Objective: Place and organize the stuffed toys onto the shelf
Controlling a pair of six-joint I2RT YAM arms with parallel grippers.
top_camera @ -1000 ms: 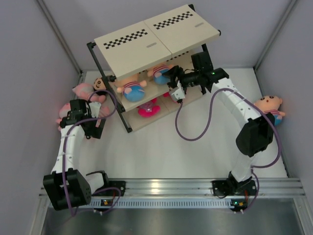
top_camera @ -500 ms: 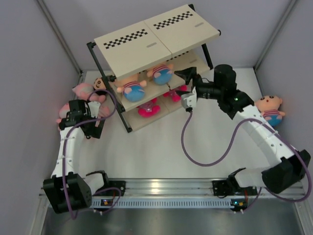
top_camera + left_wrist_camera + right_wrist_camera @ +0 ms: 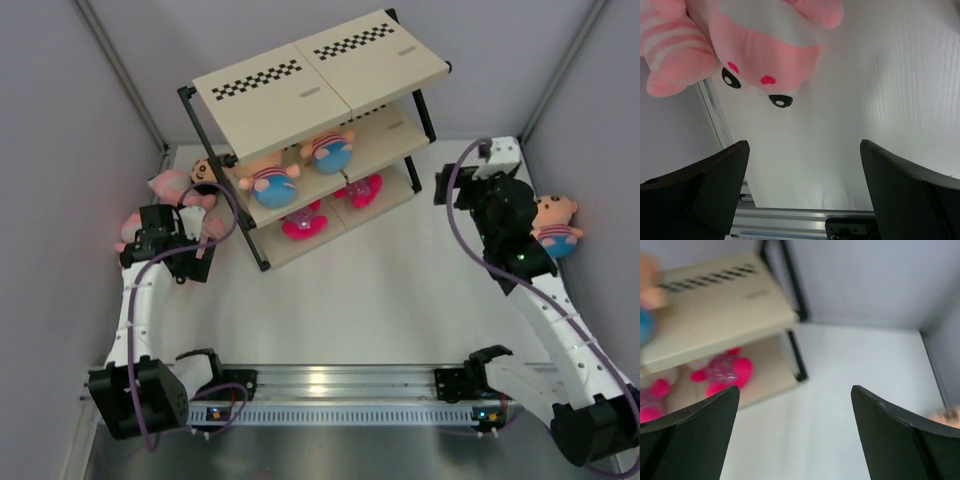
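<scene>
Sitting on the shelf (image 3: 320, 85) were four stuffed toys (image 3: 266, 182). A boy doll (image 3: 555, 222) lay by the right wall near the spread, empty right hand (image 3: 795, 392). A pink doll (image 3: 765, 50) lay far left under the equally spread left hand (image 3: 802, 150). Both looked like the next pickups.

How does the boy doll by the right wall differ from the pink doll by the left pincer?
The boy doll is peach-skinned, in a striped shirt; the pink doll is pink with a pale face. The boy doll lies at the right wall, the pink doll at the left. Both lie off the shelf.
</scene>
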